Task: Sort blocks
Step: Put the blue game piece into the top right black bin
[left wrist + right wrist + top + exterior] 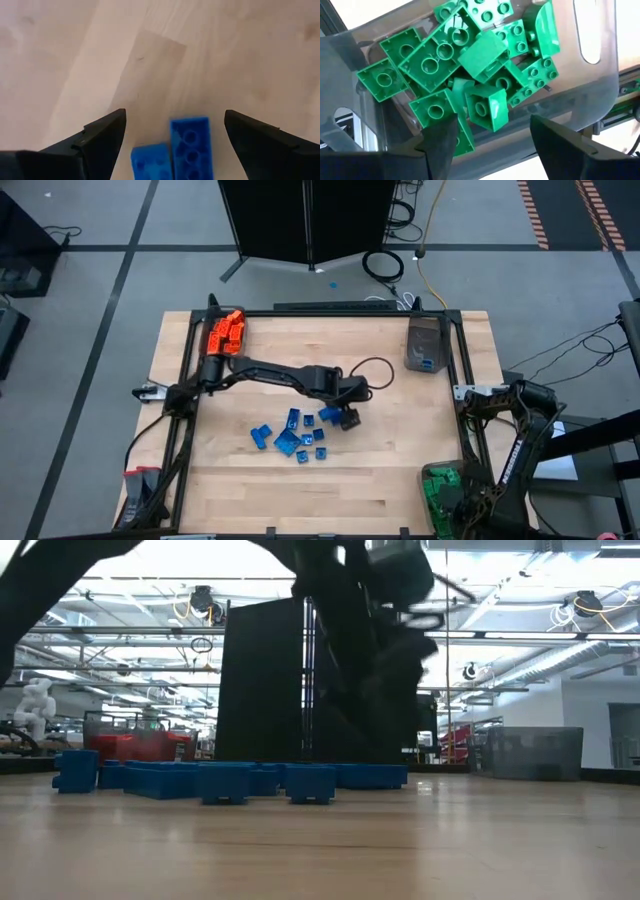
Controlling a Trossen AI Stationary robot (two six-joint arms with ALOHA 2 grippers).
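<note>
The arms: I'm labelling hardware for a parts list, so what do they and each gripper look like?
Both arms are dark, nearly black, built of jointed segments. The left arm has a thin black cable looping beside its wrist, ending in the left gripper. The right arm carries pale lettering along one link. The left gripper's fingers and the right gripper's fingers are dark, flat, angular wedges.

The pale wooden counter (240,480) carries small blue studded plastic bricks (292,436) scattered near its middle. Translucent grey rectangular bins sit at three corners: orange-filled (226,332), blue-holding (424,345), green-filled (440,485).

Fingers (90,145) spread wide above two blue blocks (190,147).
</note>
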